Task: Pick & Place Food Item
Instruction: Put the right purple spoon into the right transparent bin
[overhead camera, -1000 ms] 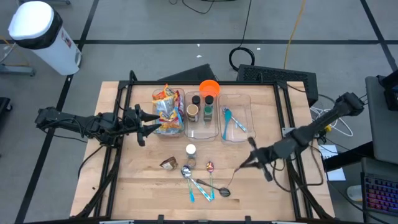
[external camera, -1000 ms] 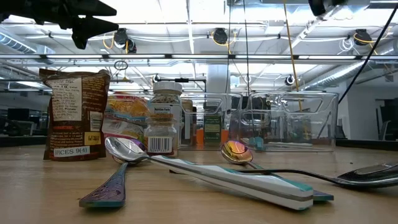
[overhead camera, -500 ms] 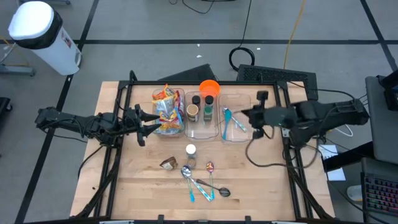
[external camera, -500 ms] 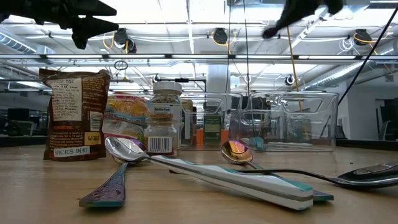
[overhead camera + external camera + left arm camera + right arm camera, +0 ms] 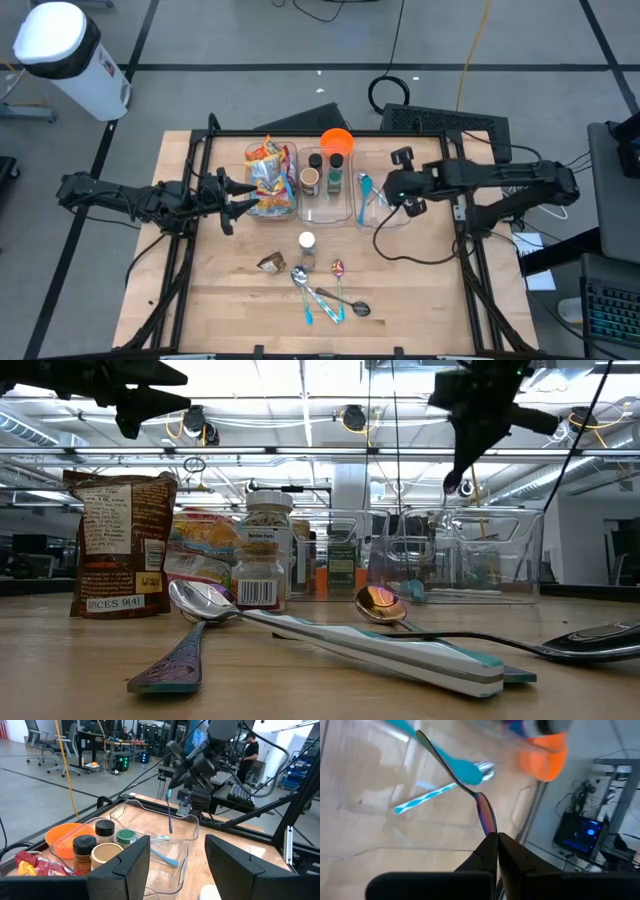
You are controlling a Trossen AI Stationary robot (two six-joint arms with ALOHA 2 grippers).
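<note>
My right gripper is shut on a thin dark spoon above the right clear bin, which holds a teal-handled spoon. The held spoon shows in the low view and the left wrist view. A brown spice bag and a white-lidded spice jar stand on the table. Snack bags fill the left bin; jars stand in the middle bin. My left gripper is open and empty, left of the left bin. My right gripper pinches one end of the dark spoon between its two fingertips. The fingers point slanting down from the table's right side. The spoon hangs below them, lifted clear above the right bin, its free end lowest.
Several spoons lie on the near middle of the table, one dark spoon among them. An orange bowl stands behind the middle bin. A black cable loops over the table's right part.
My right gripper has swung from the table's near right toward the far edge and a little left, turning about, and now hangs over the right bin with the dark spoon dangling below it. It stays shut on the spoon. My left gripper has kept still.
</note>
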